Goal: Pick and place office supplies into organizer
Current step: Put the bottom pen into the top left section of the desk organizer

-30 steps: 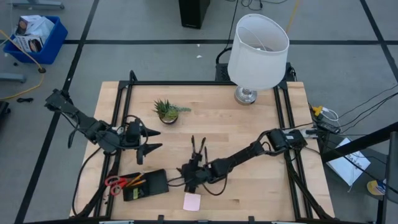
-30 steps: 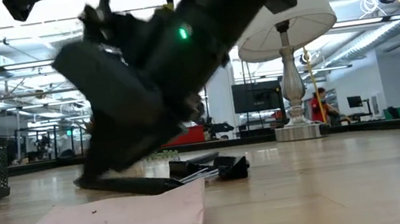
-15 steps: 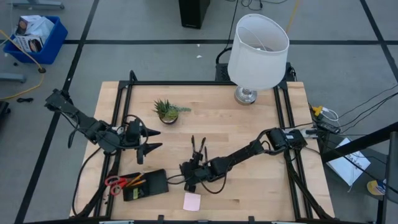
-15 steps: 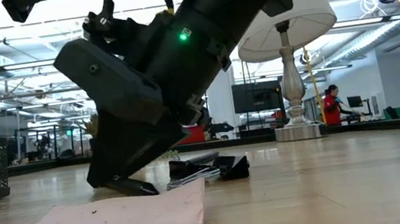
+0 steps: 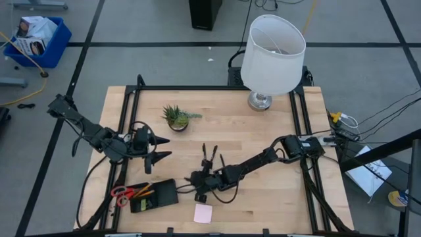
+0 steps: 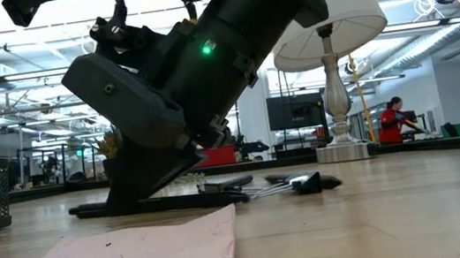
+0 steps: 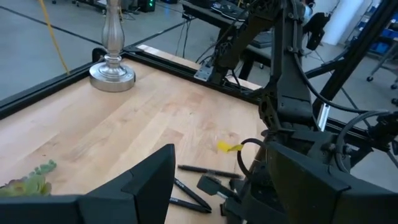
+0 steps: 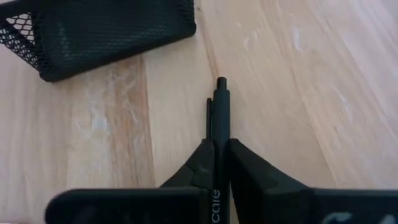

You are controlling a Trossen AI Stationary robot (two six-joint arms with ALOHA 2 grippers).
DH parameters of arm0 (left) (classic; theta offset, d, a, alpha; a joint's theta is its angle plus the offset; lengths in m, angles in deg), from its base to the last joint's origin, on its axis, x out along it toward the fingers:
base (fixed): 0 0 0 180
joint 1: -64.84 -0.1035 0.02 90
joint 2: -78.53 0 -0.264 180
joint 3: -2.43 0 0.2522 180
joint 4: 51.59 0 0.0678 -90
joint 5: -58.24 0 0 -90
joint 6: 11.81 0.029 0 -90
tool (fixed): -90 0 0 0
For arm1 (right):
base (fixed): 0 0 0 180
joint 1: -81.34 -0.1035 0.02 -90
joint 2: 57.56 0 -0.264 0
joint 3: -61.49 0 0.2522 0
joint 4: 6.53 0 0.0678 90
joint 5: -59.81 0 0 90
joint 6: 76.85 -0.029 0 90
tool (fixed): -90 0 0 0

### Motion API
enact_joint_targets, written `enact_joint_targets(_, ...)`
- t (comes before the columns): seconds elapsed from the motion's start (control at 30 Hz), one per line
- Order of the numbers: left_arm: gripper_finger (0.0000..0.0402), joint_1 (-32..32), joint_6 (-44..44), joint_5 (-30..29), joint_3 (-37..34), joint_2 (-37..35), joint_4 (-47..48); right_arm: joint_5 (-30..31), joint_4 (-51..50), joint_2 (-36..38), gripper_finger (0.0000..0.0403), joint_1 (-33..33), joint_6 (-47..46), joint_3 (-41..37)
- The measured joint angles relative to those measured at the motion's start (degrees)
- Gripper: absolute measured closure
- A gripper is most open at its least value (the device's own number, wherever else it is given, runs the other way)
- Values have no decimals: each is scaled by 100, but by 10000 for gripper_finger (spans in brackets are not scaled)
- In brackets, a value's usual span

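Wooden table [image 5: 263, 131] carries everything; using the black mesh organizer [image 5: 156, 195] as the landmark.

White-shaded lamp [image 5: 272, 54] stands at the table's far edge, well apart from the organizer. Small potted plant [image 5: 176, 117] sits beyond the organizer, toward the far side.

Left gripper [image 5: 160, 149] hangs over the table just beyond the organizer on the plant's side, fingers spread wide, nothing between them. Left wrist view shows the same gap between its dark fingers [image 7: 149, 186].

Right gripper [image 5: 199, 186] is low at the table just beside the organizer's end that faces the table's middle. Its fingers [image 8: 249, 180] are pressed together, pinching a black pen [image 8: 221, 124]. The pen runs lengthwise through the slot between the jaws; its clip end sticks out past the fingertips and points toward the organizer's mesh wall [image 8: 99, 34]. Pen tip is near that wall, not touching it. The low view shows the pen lying low along the tabletop under the gripper body.

Red-handled scissors [image 5: 122, 193] lie touching the organizer's outer end. Orange pencil [image 5: 146, 191] lies in the organizer near the scissors.

Pink sticky-note pad [image 5: 202, 212] lies flat on the table near the organizer's near corner, just beside the right gripper.

More black pens [image 5: 210, 157] and black clips [image 6: 308, 183] lie loose on the table past the right gripper, away from the organizer. Small yellow tab sits on the right gripper.
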Motion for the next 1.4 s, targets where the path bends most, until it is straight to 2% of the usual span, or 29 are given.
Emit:
enact_joint_targets(0.23,144,-2,21,69,0,176,39,105,319,-20,373,2,342,-15)
enact_joint_targets(0.37,144,-53,4,-91,0,360,7,125,322,0,380,2,461,-17)
enact_joint_targets(0.77,144,-188,28,-71,0,470,-59,152,281,409,379,-27,824,-31)
enact_joint_targets(0.9,144,-181,56,-72,0,483,-96,418,276,557,378,-31,1107,-31)
enact_joint_targets(1.1,144,-179,500,36,0,483,-726,499,115,957,379,186,1462,-26)
enact_joint_targets(1.2,144,-178,517,18,0,477,-1329,753,28,1236,379,227,1658,-25)
enact_joint_targets(1.3,144,-95,686,189,2,333,-1473,1042,-68,1486,378,207,1848,-20)
enact_joint_targets(1.4,144,4,784,227,2,208,-1663,1085,-159,1719,379,167,1995,-20)
